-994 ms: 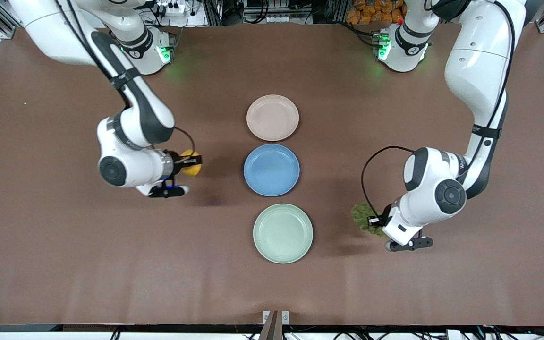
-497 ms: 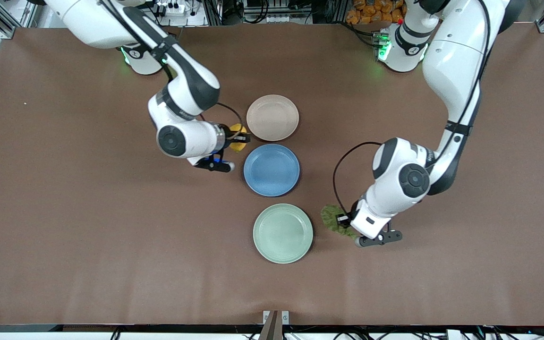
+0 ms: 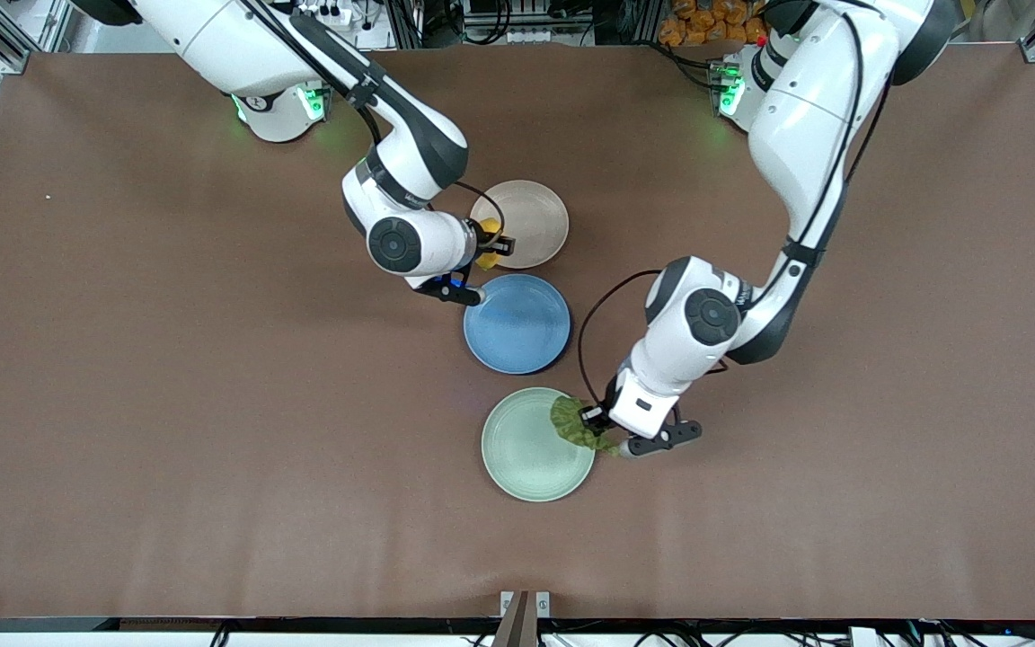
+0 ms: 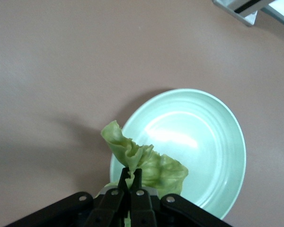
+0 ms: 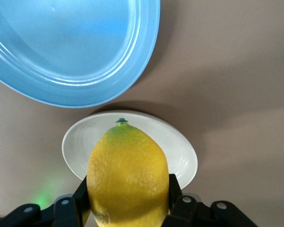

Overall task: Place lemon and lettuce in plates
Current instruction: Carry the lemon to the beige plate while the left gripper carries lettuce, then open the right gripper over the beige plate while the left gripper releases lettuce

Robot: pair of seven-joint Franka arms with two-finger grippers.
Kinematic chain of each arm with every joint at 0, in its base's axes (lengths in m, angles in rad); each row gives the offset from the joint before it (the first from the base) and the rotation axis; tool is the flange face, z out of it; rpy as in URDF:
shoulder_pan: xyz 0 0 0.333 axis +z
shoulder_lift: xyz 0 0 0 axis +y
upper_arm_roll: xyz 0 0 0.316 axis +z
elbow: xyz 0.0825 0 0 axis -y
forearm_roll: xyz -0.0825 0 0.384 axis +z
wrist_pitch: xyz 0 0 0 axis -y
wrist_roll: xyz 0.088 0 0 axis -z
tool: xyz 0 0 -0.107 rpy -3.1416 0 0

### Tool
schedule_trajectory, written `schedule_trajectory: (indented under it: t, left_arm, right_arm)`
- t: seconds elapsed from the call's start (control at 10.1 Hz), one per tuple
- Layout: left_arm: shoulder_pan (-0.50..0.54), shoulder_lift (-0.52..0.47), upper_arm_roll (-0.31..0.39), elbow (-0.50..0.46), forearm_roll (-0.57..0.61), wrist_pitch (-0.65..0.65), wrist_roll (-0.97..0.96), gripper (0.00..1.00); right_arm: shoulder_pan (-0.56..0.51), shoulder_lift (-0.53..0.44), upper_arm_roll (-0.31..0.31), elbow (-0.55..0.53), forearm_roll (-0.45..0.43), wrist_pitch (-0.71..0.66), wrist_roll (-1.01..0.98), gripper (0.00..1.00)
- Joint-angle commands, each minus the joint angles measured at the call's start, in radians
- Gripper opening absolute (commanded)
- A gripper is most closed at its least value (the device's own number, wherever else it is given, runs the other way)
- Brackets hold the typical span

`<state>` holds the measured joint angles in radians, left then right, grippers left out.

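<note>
While both arms are raised over the middle of the table, each carries one item above a plate edge.

Table: a brown surface (image 3: 122, 404) with three round plates in a row down its middle, running from the robots' bases toward the front camera.

Beige-pink plate: (image 3: 531, 220) the one farthest from the front camera, with nothing resting in it.

Blue plate: (image 3: 517, 323) the middle one, lying between the other two.

Mint green plate: (image 3: 526, 449) the one nearest the front camera, with nothing resting in it.

Right gripper: (image 3: 492, 246) in the air over the rim of the beige-pink plate, on the side toward the right arm's end of the table. Its fingers (image 5: 175, 189) press against both flanks of the lemon.

Lemon: (image 3: 487, 254) yellow, with a small green tip. It is held off the table; in the right wrist view the lemon (image 5: 128, 177) covers part of the beige-pink plate (image 5: 184, 156), with the blue plate (image 5: 75, 47) close by.

Left gripper: (image 3: 591, 419) in the air over the rim of the mint green plate, on the side toward the left arm's end of the table. Its fingers (image 4: 138, 179) are drawn nearly together, pinching the lettuce.

Lettuce: (image 3: 576, 424) a wrinkled green leaf hanging from the fingertips. In the left wrist view the lettuce (image 4: 142, 163) overlaps the plate's rim (image 4: 239, 142), partly over the plate and partly over bare table.
</note>
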<state>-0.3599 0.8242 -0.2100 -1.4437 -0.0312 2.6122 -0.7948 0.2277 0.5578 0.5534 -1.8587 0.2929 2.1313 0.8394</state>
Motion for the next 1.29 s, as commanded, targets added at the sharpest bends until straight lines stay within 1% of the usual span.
schedule_trajectory:
  t: [0.0,0.2,0.3,0.4,0.5,0.6,0.8,0.89,1.09,1.19]
  left_arm:
    - [-0.030,0.015,0.008,0.008,-0.021,0.057,-0.081,0.00]
    - [-0.044,0.064,0.008,0.060,-0.021,0.080,-0.112,0.00]
    - [-0.044,0.069,0.008,0.060,-0.021,0.080,-0.113,0.36]
    - [-0.044,0.069,0.009,0.056,-0.021,0.080,-0.115,0.99]
    - [-0.047,0.067,0.009,0.057,-0.019,0.080,-0.118,1.00]
    - [-0.045,0.064,0.011,0.057,-0.019,0.078,-0.119,1.00]
    - [-0.034,0.038,0.017,0.055,-0.007,0.053,-0.115,1.00]
    - [-0.031,0.024,0.029,0.055,-0.006,0.030,-0.112,1.00]
    - [-0.028,-0.020,0.084,0.055,0.016,-0.013,-0.086,1.00]
    - [-0.015,-0.043,0.092,0.055,0.042,-0.042,-0.042,1.00]
  right_arm:
    - [0.031,0.016,0.002,-0.002,0.018,0.045,0.050,0.00]
    - [0.050,0.027,0.003,-0.004,0.020,0.050,0.055,0.00]
    - [0.064,0.048,0.002,-0.002,0.017,0.076,0.055,0.00]
    - [0.067,0.059,0.002,-0.002,0.015,0.097,0.055,0.00]
    - [0.076,0.060,0.002,-0.004,0.015,0.101,0.056,0.12]
    - [0.079,0.074,0.002,-0.004,0.017,0.119,0.078,0.37]
    - [0.082,0.093,0.002,-0.005,0.017,0.141,0.116,0.70]
    - [0.073,0.082,0.002,-0.005,0.017,0.127,0.116,1.00]
    - [0.067,0.080,0.003,0.001,0.017,0.124,0.116,1.00]
    - [0.050,0.058,0.003,0.006,0.017,0.093,0.110,1.00]
